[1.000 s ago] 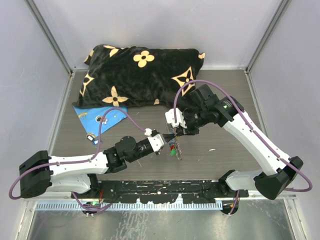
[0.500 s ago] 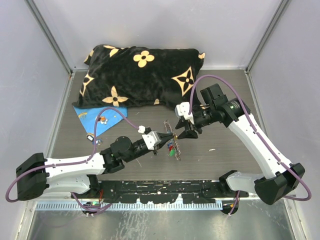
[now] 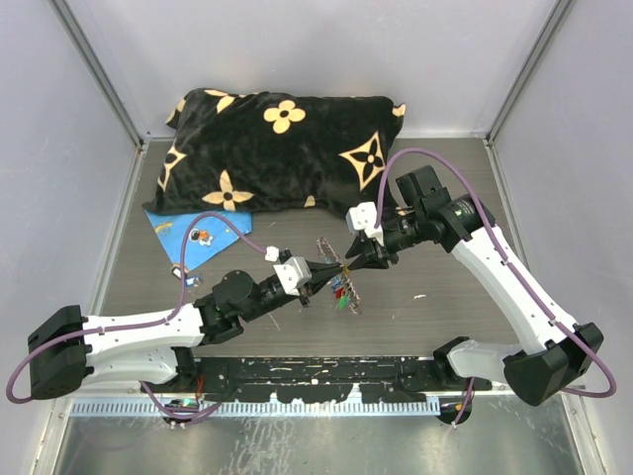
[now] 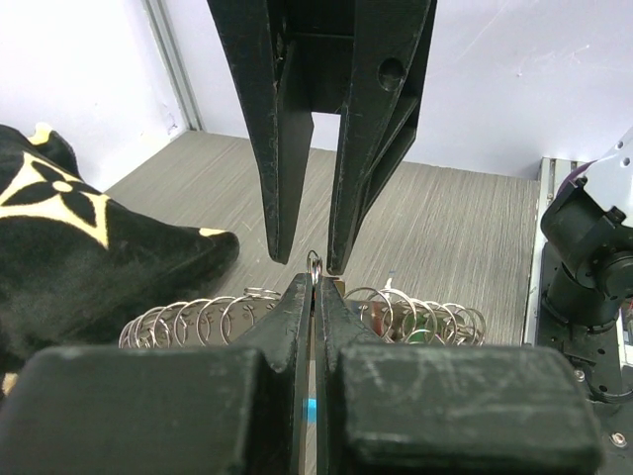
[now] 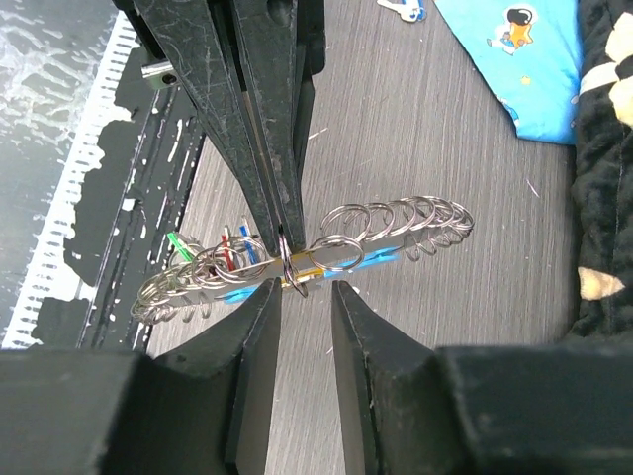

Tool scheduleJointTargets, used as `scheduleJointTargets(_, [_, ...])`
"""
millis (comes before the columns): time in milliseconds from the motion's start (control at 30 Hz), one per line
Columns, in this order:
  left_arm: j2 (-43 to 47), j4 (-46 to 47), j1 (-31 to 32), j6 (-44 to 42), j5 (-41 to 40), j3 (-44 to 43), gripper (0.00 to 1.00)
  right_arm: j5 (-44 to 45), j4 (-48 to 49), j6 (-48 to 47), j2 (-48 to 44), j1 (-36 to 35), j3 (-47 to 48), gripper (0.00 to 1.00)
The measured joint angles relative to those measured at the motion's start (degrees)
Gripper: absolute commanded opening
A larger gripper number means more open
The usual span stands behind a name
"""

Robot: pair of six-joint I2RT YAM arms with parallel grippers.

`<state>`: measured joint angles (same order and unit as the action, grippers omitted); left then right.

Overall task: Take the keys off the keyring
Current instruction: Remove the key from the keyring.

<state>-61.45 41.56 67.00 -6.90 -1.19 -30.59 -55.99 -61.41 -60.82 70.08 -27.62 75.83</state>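
1. Since a second ago the right gripper [image 3: 353, 259] has risen slightly near the keys and now stands a little to the far right of them. The left gripper [image 3: 331, 267] has risen slightly with its load.
2. Nearest the arm bases, the left gripper's jaws are fully closed, pinching one loop at about the middle of the keyring [image 5: 396, 223] and holding it up off the table [image 3: 445, 198].
3. The keyring's long axis lies crosswise to both sets of fingers. In the right wrist view it runs side to side across the mouth of the right jaws, rising a little toward the right.
4. The keys [image 5: 213, 247], showing green, red and blue, hang bunched at the coil's nearer end, off to the left of the pinch in that view. They are not in front of the right jaws.
5. The right gripper's jaws are partly open and have hold of nothing. Their tips stand either side of the small ring that the left gripper pinches, just apart from it.
6. My judgement is that the right arm must close on the small ring where it stands, since only it is free to pull.
7. The left wrist view shows the small ring upright between the right fingertips, with the keys barely visible. The right wrist view shows the key colours and the light-blue section. The top view cannot settle whether the tips touch metal.
8. Farther off lie a blue sheet [image 3: 193, 237] and, beyond it, a black pillow [image 3: 277, 148].
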Motion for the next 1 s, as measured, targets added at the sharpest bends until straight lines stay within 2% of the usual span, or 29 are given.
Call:
scheduleJointTargets(333, [0.02, 0.00, -0.17, 0.13, -0.04, 0.00, 0.00, 0.39, -1.31, -2.89, 0.00, 0.00, 0.00, 0.12])
scheduleJointTargets(533, [0.52, 0.00, -0.39, 0.74, -0.02, 0.04, 0.00, 0.61, -1.60, -3.78, -0.07, 0.00, 0.00, 0.05])
scheduleJointTargets(933, [0.70, 1.77, -0.44, 3.65, -0.04, 1.18, 0.00, 1.03, -1.51, -6.62, -1.18, -0.02, -2.56, 0.04])
scheduleJointTargets(967, [0.63, 2.08, -0.44, 4.00, -0.04, 1.33, 0.00, 0.90, -1.46, -6.86, -1.25, -0.02, -2.78, 0.06])
scheduleJointTargets(1000, [0.50, 2.40, -0.44, 4.39, -0.07, 1.42, 0.00, 0.83, -1.44, -7.08, -1.36, -0.02, -2.93, 0.12])
